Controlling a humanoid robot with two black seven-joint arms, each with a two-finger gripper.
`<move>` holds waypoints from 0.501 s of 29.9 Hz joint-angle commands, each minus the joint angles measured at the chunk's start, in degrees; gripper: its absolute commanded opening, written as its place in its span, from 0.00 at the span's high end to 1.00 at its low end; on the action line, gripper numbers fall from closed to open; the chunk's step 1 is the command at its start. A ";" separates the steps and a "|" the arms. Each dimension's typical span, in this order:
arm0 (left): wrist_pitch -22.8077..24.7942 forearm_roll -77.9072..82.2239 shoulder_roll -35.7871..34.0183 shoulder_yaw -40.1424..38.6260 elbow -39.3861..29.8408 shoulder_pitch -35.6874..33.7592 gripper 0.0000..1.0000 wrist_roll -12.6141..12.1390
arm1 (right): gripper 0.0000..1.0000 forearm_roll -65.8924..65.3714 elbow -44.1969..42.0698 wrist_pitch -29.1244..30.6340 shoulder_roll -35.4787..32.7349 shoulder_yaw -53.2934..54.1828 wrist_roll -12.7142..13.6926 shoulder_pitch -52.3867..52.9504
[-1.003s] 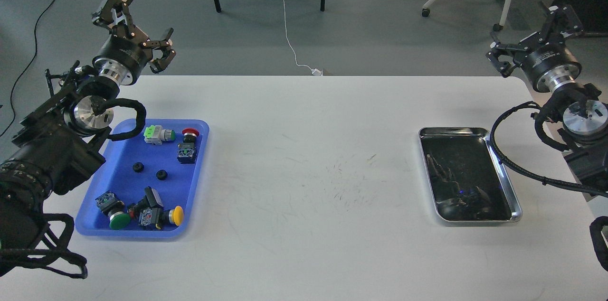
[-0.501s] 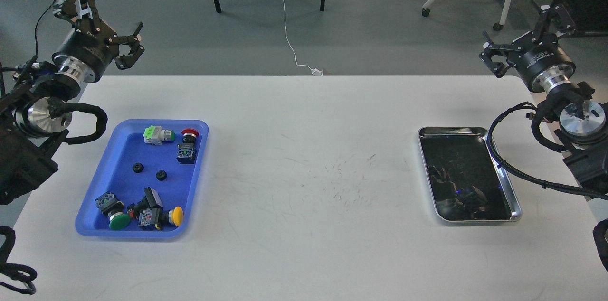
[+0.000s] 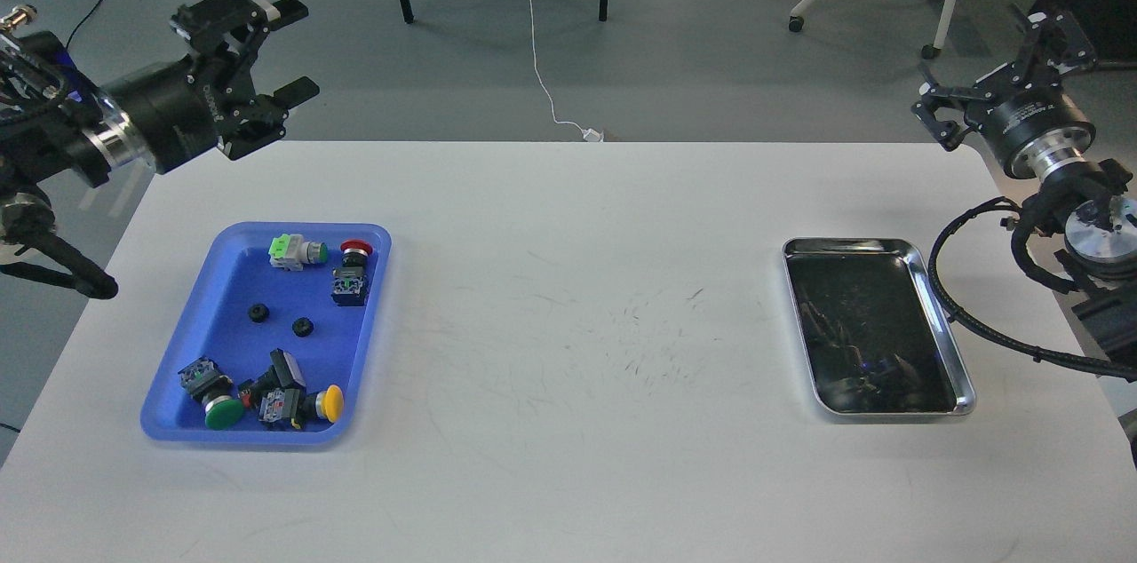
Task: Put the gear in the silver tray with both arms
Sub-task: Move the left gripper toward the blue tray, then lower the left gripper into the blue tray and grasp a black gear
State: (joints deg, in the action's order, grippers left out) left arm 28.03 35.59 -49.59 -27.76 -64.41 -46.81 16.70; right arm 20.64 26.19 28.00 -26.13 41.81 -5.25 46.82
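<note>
My left end effector [image 3: 266, 57] hung above the far-left edge of the surface [image 3: 568, 350], fingers spread wide, nothing between them. Below and a bit right of it sat the blue tray [image 3: 233, 339] with push buttons and two small black gears [image 3: 258, 313] [image 3: 302, 328], both untouched. My right end effector [image 3: 999, 66] hovered off the far-right corner, fingers apart, nothing held. The silver tray [image 3: 943, 335] lay below it and a bit left, on the surface, well apart from the blue tray, its dark bottom showing only reflections.
</note>
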 commanded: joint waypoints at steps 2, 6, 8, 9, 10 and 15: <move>-0.03 11.32 -1.56 0.42 -1.24 0.41 0.08 0.26 | 0.01 0.01 0.00 0.00 -1.03 0.02 -0.19 -1.20; -0.03 24.05 -2.62 0.34 -4.92 0.32 0.22 1.57 | 0.01 0.01 0.00 0.00 -2.00 0.02 -0.55 -2.17; -1.65 29.60 -3.58 0.42 -7.12 0.41 0.23 1.93 | 0.01 0.01 0.00 0.00 -2.26 0.02 -0.55 -2.52; -2.80 32.24 -3.85 0.42 -8.09 0.41 0.23 1.93 | 0.01 0.01 0.00 0.00 -2.52 0.02 -0.55 -2.61; -3.24 34.79 -3.94 0.51 -8.70 0.41 0.23 1.93 | 0.01 0.01 0.00 0.00 -2.70 0.02 -0.55 -2.61; -7.18 56.38 -4.02 5.95 -9.15 1.37 0.23 1.93 | 0.01 0.01 0.00 0.00 -3.40 0.02 -0.55 -2.87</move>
State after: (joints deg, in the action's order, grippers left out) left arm 23.99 79.47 -53.40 -25.23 -73.39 -45.94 18.64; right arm 20.66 26.20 28.00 -29.32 41.85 -5.81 44.12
